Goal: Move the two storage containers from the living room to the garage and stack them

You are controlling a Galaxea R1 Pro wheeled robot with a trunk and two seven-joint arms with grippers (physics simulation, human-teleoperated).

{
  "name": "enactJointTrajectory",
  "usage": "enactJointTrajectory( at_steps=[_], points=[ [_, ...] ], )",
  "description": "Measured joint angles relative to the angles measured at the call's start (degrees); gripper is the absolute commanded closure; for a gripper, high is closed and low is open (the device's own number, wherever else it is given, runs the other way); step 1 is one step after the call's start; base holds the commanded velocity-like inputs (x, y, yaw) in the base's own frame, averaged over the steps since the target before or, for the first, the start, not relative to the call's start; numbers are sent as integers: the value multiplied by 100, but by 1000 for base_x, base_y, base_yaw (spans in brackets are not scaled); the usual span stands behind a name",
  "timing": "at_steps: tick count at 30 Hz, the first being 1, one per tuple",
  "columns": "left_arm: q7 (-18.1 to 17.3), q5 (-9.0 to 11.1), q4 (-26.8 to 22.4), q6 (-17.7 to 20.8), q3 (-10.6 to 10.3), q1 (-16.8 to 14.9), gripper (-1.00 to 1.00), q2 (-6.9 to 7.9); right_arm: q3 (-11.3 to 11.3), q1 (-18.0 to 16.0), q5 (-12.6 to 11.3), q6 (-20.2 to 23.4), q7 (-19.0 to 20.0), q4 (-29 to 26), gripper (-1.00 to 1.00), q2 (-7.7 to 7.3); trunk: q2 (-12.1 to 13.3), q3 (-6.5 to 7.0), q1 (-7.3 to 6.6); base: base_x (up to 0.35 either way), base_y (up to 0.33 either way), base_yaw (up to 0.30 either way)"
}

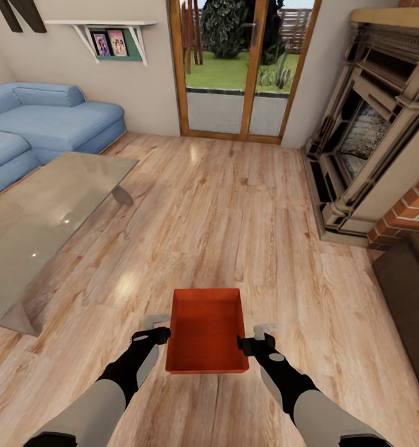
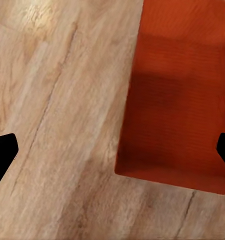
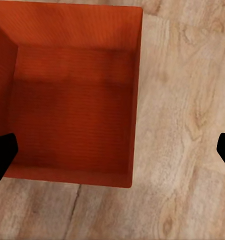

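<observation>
One orange-red open-top storage container (image 1: 206,332) sits low in front of me on the light wood living room floor (image 1: 234,211), empty inside. My left gripper (image 1: 154,329) is at its left wall and my right gripper (image 1: 259,336) at its right wall. In the left wrist view the left gripper (image 2: 115,152) is open, its black fingertips (image 2: 2,155) spread wide across the container's wall (image 2: 137,100). In the right wrist view the right gripper (image 3: 112,150) is likewise open astride the opposite wall (image 3: 135,100). The garage is out of view.
A glass table (image 1: 41,217) stands at the left with a blue sofa (image 1: 41,124) behind it. Glazed wooden doors (image 1: 243,68) are straight ahead. A fireplace (image 1: 370,130) with red brick (image 1: 408,211) lines the right side. Bare plank floor lies between them.
</observation>
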Motion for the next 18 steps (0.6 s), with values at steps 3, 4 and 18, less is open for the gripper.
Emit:
enactJointTrajectory(
  at_steps=[3,4,18],
  points=[
    [22,-5,7,-5,-676,1,-100,-25,-72,2,-2,1,0,0,-100,11,-120,-54,66,0,0,0],
    [25,-5,11,-6,-715,1,-100,-26,-121,2,-2,2,0,0,-100,12,-160,-72,88,0,0,0],
    [12,2,20,2,-784,1,-100,-23,-799,3,76,-145,-114,0,-100,12,-722,-323,395,0,0,0]
  ],
)
